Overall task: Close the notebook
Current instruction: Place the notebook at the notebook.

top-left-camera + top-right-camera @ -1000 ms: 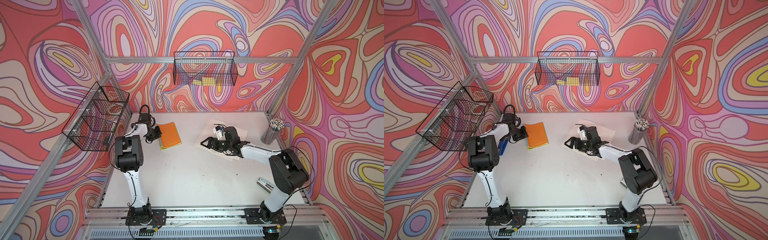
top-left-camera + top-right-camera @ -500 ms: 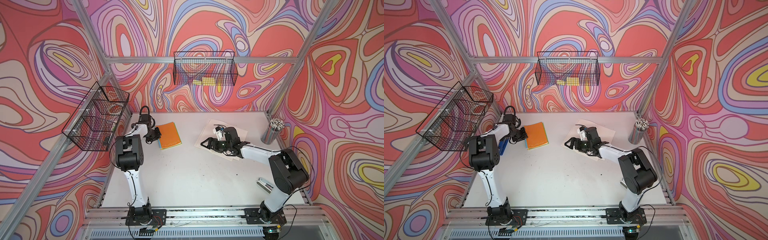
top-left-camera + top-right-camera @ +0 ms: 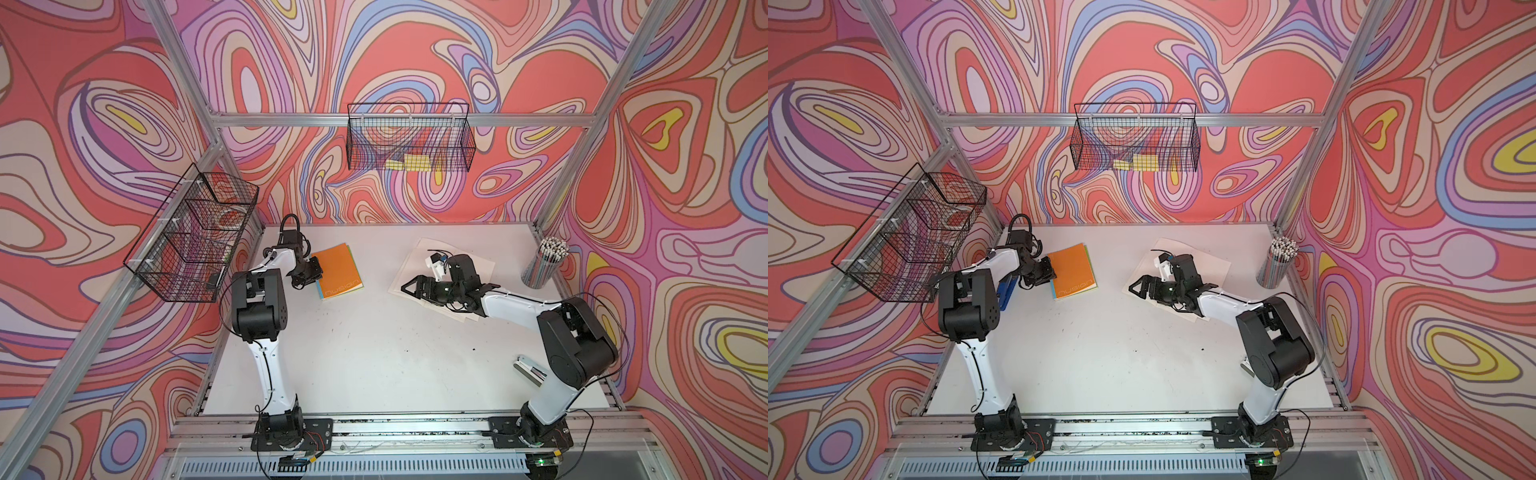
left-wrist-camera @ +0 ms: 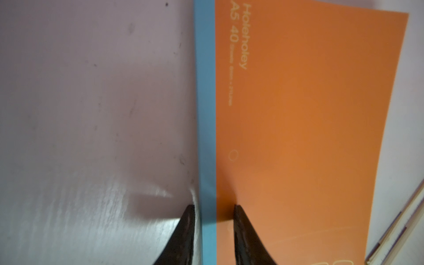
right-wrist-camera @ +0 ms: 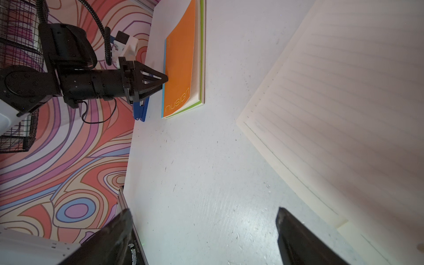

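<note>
The notebook (image 3: 337, 269) (image 3: 1074, 269) lies closed and flat at the table's back left: orange cover, blue strip along the spine, green back cover. My left gripper (image 3: 315, 272) (image 3: 1049, 271) sits low at its spine edge. In the left wrist view the left gripper (image 4: 213, 206) stands a little open, one fingertip on the table side and one over the orange cover (image 4: 309, 114), holding nothing. My right gripper (image 3: 415, 286) (image 5: 204, 211) is wide open and empty, low over the table beside loose lined sheets. The right wrist view also shows the notebook (image 5: 181, 68).
Lined paper sheets (image 3: 415, 255) (image 5: 344, 91) lie under the right arm. A cup of pencils (image 3: 544, 266) stands at the back right. A blue stapler (image 3: 1007, 293) lies by the left arm, a grey one (image 3: 530, 372) at the front right. Wire baskets (image 3: 409, 141) (image 3: 191, 237) hang on the walls.
My left gripper's jaws have parted at the notebook's spine edge. The notebook has shifted slightly; the right arm has stayed where it was.
</note>
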### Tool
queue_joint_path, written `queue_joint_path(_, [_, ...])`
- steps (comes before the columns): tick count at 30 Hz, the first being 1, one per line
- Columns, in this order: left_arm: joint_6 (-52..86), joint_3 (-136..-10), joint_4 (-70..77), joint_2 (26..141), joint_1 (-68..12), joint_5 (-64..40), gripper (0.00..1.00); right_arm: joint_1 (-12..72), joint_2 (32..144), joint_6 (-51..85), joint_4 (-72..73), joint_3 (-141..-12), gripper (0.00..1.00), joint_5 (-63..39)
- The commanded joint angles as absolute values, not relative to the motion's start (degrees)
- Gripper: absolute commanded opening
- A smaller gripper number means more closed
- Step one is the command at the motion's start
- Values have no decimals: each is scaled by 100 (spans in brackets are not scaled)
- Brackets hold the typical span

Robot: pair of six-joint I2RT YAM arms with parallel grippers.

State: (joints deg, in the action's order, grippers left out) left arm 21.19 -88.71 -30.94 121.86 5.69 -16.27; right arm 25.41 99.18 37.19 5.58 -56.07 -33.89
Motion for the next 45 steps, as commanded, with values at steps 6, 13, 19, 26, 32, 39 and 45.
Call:
queue_joint_path(6, [2015,-8920,-3155,12140,510,-1656,31,2508,9804,3767,617,-5485,98,-3390])
queue_joint_path(13, [1978,-9242,-3628,12129,458,-1293,31,2508,9652,3736,537,-5393,98,-3337])
queue_joint_path(19, [2021,-8804,-3651,11263,367,-1063,33,2507,9430,3692,390,-5353,98,-3285])
queue_joint_path(26, [2128,-7966,-3429,9647,-93,-1363,39,2508,8879,3596,85,-5280,98,-3119])
queue_joint_path(32, [2555,-6930,-2803,8659,-730,-2007,40,2505,8167,3493,-269,-4974,98,-2806])
queue_joint_path(39, [3395,-5907,-1818,8070,-1406,-2386,41,2388,7452,3324,-661,-4596,98,-2604])
queue_joint_path(45, [3779,-5677,-1555,8058,-2181,-2127,41,1915,7134,3135,-867,-4347,99,-2779])
